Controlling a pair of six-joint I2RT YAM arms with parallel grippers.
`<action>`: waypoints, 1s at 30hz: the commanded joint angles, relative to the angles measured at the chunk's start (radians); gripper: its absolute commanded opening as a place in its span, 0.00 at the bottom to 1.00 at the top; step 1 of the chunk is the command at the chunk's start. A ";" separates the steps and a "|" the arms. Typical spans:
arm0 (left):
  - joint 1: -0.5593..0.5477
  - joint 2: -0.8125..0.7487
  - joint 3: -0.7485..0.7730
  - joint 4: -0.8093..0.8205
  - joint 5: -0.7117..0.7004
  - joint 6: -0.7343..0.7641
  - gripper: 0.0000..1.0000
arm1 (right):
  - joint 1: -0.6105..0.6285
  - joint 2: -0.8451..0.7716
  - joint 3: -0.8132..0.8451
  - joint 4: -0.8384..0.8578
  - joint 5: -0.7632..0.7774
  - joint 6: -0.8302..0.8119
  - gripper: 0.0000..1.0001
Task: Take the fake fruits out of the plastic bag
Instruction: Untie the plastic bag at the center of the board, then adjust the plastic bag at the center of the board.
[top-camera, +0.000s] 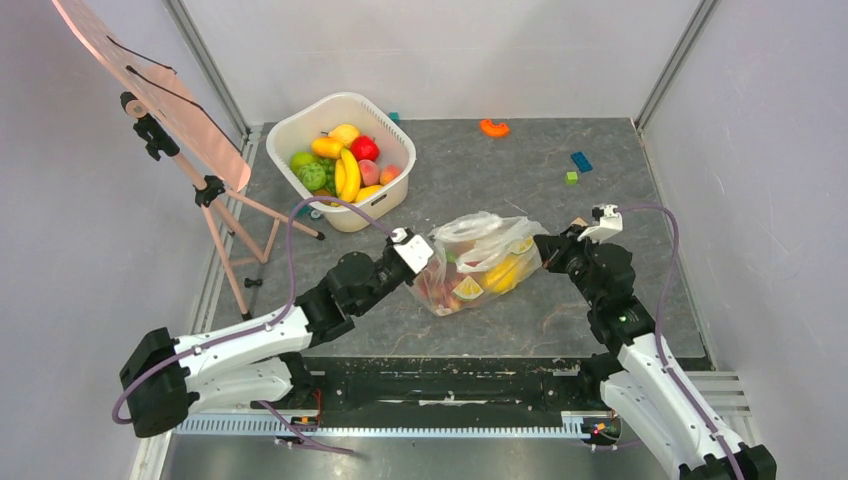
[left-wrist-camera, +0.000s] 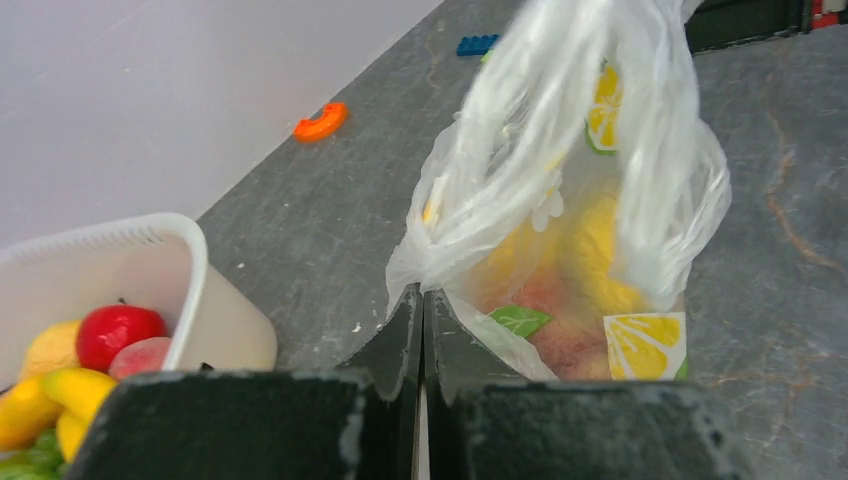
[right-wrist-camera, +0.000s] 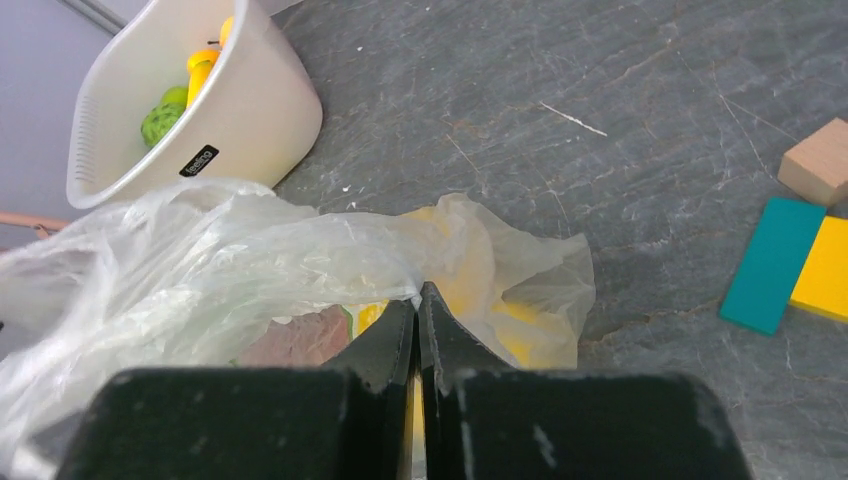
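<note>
The clear plastic bag (top-camera: 480, 262) with lemon-slice prints lies on the grey table between my two arms. Fake fruits (top-camera: 500, 272), yellow, pink and red, show through its film, and they appear as blurred shapes (left-wrist-camera: 580, 270) in the left wrist view. My left gripper (top-camera: 428, 262) is shut on the bag's left corner, the film bunched at its tips (left-wrist-camera: 421, 292). My right gripper (top-camera: 543, 247) is shut on the bag's right edge, pinching film at its tips (right-wrist-camera: 420, 290). The bag's loop handles (top-camera: 470, 228) stand up in the middle.
A white tub (top-camera: 342, 160) with a banana bunch, green fruits and a red apple stands at the back left. An easel (top-camera: 190, 150) leans at the left. An orange piece (top-camera: 494, 127), a blue brick (top-camera: 581, 161) and a green brick (top-camera: 571, 178) lie at the back.
</note>
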 joint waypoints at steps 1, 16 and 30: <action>0.007 -0.053 -0.082 0.139 0.061 -0.125 0.02 | -0.002 -0.009 -0.010 0.017 0.051 0.022 0.02; 0.022 -0.032 -0.049 0.134 0.178 -0.130 0.02 | -0.001 -0.152 -0.056 0.270 -0.409 -0.830 0.76; 0.036 -0.038 -0.032 0.123 0.175 -0.133 0.02 | 0.018 -0.029 0.015 0.062 -0.587 -1.362 0.72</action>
